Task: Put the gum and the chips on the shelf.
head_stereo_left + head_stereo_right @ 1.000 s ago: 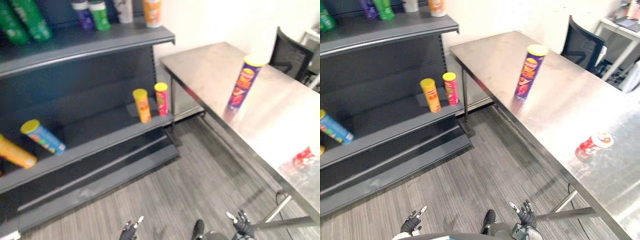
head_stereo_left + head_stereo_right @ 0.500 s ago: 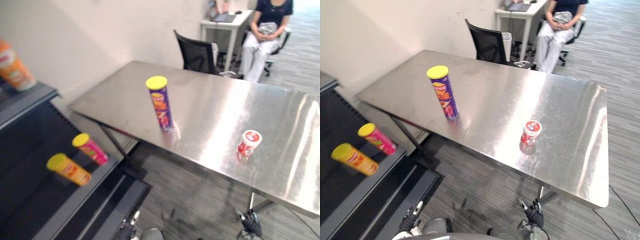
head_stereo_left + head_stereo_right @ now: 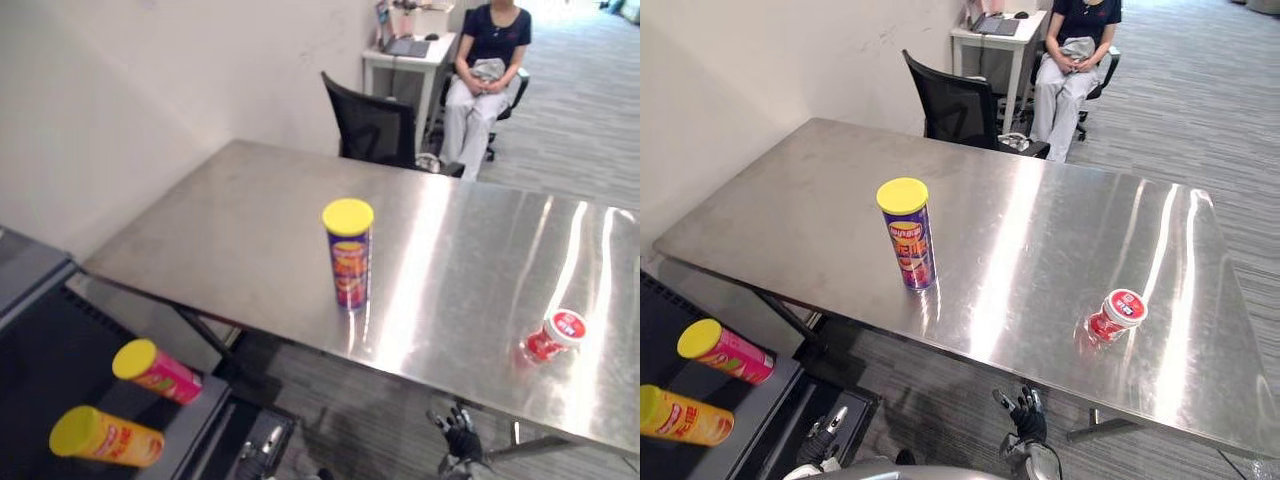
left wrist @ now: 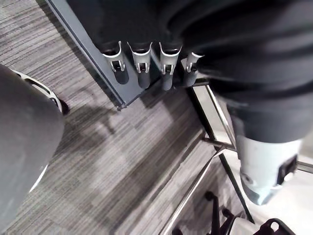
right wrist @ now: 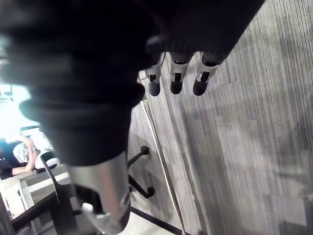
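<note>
A tall purple chips can (image 3: 909, 234) with a yellow lid stands upright near the middle of the steel table (image 3: 820, 210). A small red and white gum tub (image 3: 1116, 314) stands upright on the table toward its right front. Both hands hang low by the floor in front of the table, away from these objects: my left hand (image 3: 824, 441) at the lower left and my right hand (image 3: 1024, 415) lower centre. Each hand has relaxed straight fingers (image 4: 141, 65) and holds nothing; the right fingers (image 5: 176, 78) point down at the carpet.
A dark shelf (image 3: 30, 370) at lower left carries a pink can (image 3: 155, 370) and an orange can (image 3: 103, 438), both yellow-lidded. Behind the table are a black chair (image 3: 958, 105) and a seated person (image 3: 1070, 55) at a small white desk (image 3: 990, 35). Grey carpet lies under the table.
The camera has swung from the shelf toward the table, so the whole scene has shifted. The chips can and gum tub now sit nearer the centre. Both hands stay low and empty.
</note>
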Robot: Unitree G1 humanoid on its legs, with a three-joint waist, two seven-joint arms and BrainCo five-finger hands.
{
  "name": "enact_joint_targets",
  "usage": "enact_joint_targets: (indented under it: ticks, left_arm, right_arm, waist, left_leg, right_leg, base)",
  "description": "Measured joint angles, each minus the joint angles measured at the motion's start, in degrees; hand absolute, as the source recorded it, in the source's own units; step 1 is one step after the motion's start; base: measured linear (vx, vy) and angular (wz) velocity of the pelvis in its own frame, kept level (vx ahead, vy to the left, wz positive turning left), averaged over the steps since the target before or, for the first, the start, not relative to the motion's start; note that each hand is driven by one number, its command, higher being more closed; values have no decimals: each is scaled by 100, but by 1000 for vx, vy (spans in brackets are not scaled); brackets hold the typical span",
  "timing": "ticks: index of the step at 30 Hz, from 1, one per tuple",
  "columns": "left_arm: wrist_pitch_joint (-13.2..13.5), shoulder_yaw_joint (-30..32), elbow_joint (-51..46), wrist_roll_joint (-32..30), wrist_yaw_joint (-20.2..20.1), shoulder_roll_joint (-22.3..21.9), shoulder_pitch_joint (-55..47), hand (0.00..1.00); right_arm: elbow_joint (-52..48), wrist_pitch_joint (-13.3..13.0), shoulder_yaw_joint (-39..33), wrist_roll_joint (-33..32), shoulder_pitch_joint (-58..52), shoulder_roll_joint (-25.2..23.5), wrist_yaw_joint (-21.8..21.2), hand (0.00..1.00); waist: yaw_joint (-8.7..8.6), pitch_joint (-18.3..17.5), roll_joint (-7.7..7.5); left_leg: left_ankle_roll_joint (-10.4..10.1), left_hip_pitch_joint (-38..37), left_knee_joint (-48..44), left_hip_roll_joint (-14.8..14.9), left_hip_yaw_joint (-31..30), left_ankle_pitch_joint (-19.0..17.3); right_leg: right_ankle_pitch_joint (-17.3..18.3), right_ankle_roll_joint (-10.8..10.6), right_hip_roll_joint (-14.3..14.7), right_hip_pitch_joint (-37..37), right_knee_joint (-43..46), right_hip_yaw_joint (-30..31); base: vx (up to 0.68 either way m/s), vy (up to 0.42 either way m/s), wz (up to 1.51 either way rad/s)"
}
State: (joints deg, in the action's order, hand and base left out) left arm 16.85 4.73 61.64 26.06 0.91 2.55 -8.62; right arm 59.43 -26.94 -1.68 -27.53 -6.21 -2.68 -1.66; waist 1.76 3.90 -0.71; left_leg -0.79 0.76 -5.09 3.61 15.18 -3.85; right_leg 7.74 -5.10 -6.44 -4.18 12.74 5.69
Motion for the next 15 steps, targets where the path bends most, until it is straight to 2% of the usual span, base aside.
enact_joint_targets:
  ticks: [6,7,8,9,10,12,14,15]
  left_arm:
    - [-43,-10,120,-263,-14,-9,59,0]
    - [-79,3,119,-266,-14,-13,66,0]
    - [-80,11,116,-275,-15,-19,58,0]
    - [-82,18,108,-271,-5,-16,59,0]
    - [-92,8,112,-310,4,8,56,0]
    - [-122,-112,162,-419,10,57,56,0]
    - [-121,-434,152,-467,-5,222,84,0]
    - [-155,-570,196,-481,-6,353,186,0]
  right_arm:
    - [-1,-146,-2,-5,-67,74,178,0]
    - [-4,-166,-1,-12,-50,69,181,0]
    - [-3,-200,0,-8,-6,46,157,0]
    - [0,-209,-1,-3,34,41,138,0]
    - [9,-216,-6,-1,59,51,112,0]
    - [90,-219,-14,4,100,109,86,0]
    - [237,-224,-22,4,35,195,78,0]
    - [268,-217,-26,2,-27,228,112,0]
  waist:
    - [-4,-74,38]
    - [-2,-75,58]
    - [2,-50,128]
    - [9,-44,114]
    - [8,-56,97]
    - [-7,-62,102]
    - [-21,-81,-19]
    - [-10,-97,-222]
  left_leg:
    - [98,-198,587,47,451,259]
    - [96,-201,591,129,687,253]
    - [108,-172,607,264,1029,232]
    - [125,-145,597,316,1261,228]
    - [118,-175,594,383,1612,218]
    - [25,-244,599,499,1954,150]
    - [-110,-238,669,439,2009,215]
    - [-292,-267,944,197,1798,379]
  right_leg:
    - [-466,-3,25,293,-93,-351]
    - [-630,81,36,383,-193,-688]
    - [-704,258,41,482,-274,-1118]
    - [-634,338,-13,541,-195,-1459]
    - [-580,399,-220,666,88,-2184]
    - [-580,400,-464,648,221,-2888]
    - [-796,256,-582,517,-126,-3047]
    - [-611,96,-590,386,-611,-3022]
  base:
    - [-51,67,-41]
    - [-133,30,-109]
    - [-153,8,-128]
    - [-203,-19,-156]
    - [-175,-44,-135]
    - [-129,-100,-137]
    - [-60,-157,-94]
    - [-77,-233,-73]
